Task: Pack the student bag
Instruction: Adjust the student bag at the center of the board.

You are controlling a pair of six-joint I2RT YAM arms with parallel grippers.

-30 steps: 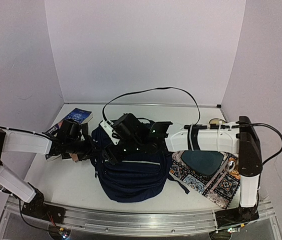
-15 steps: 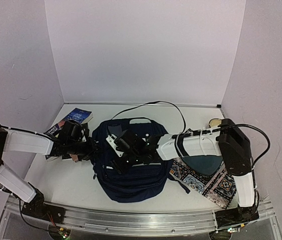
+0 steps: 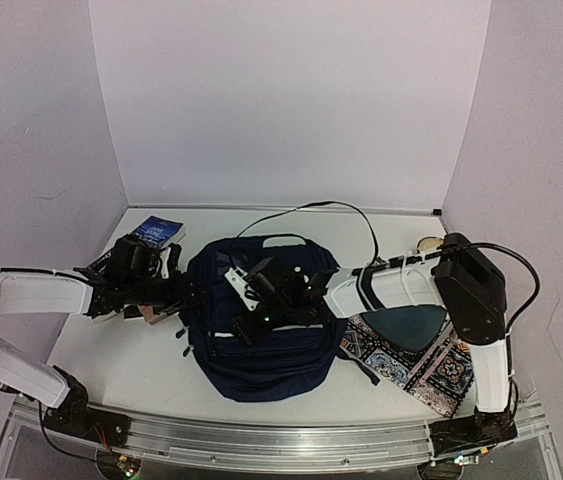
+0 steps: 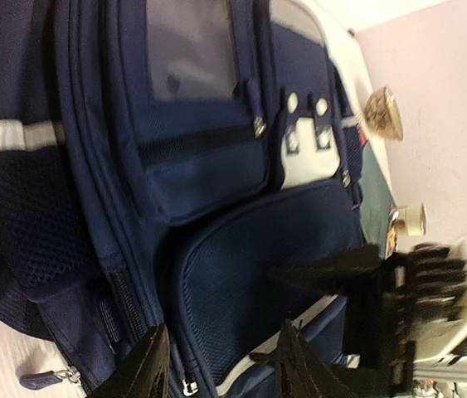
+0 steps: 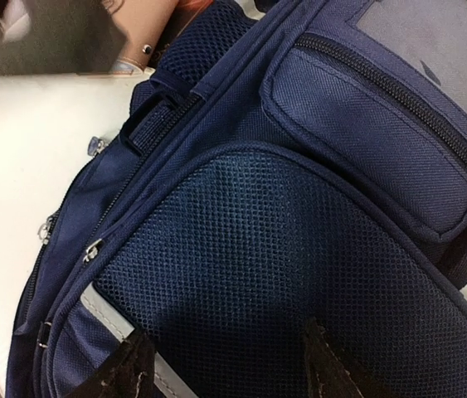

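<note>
On table [image 3: 111,362]: one student bag [image 3: 261,362] | one patterned mat [image 3: 423,372] | left hand [image 4: 223,352] parted, empty | right hand [image 5: 225,338] parted, empty

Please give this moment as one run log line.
student bag: lying flat | left gripper: open, at its left side | right gripper: open, over mesh pocket

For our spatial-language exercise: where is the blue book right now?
In the top view, the blue book lies far left, beyond the left arm, left of the student bag.
</note>
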